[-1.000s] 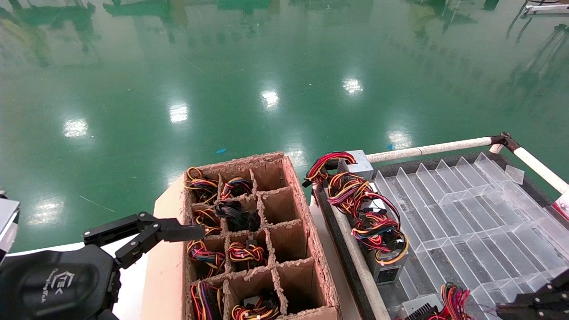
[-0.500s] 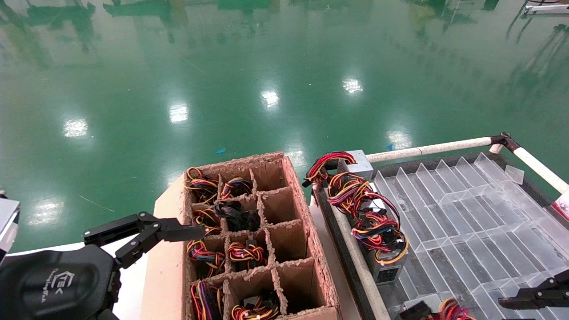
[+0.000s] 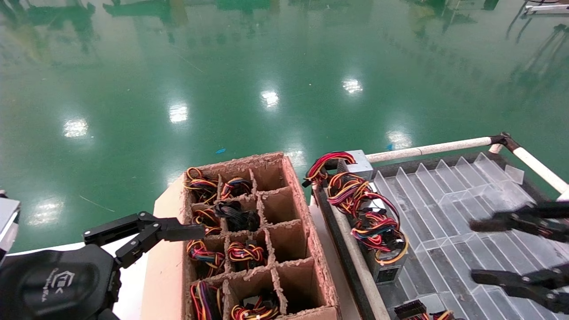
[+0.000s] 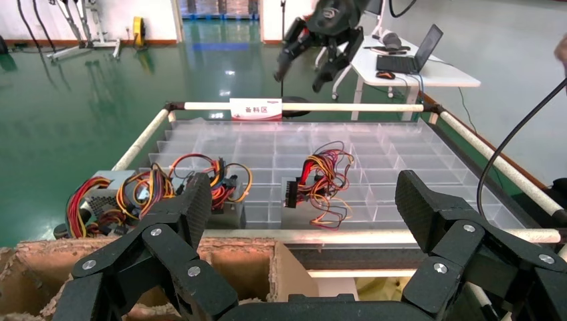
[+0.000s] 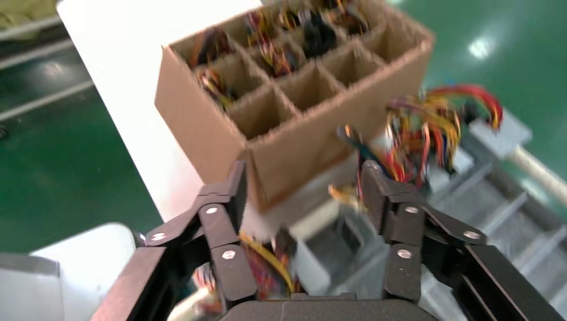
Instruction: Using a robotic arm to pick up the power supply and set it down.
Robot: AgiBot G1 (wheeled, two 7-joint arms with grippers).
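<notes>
At the near left edge of the head view the left gripper [image 3: 178, 240] is seen parked beside the cardboard box [image 3: 302, 209], its fingers spread wide with nothing between them. The box is divided into compartments in three columns; coloured wire bundles [image 3: 246, 253] are seen in most cells of the left and middle columns, one all-black cable bundle [image 3: 235, 215] fills a middle cell, and the right column's cells are seen empty. To the right, the clear divided tray [image 3: 453, 209] is framed by white rails. At its near edge a power supply [image 3: 420, 307] with a black connector and loose wires lies released in a slot, below and apart from the right gripper [image 3: 473, 251], which hangs above the tray with its fingers wide apart and empty. Farther along the tray's left side, three more power supplies are counted: two [image 3: 386, 266] under tangled wires, another [image 3: 358, 162] at the far corner.
</notes>
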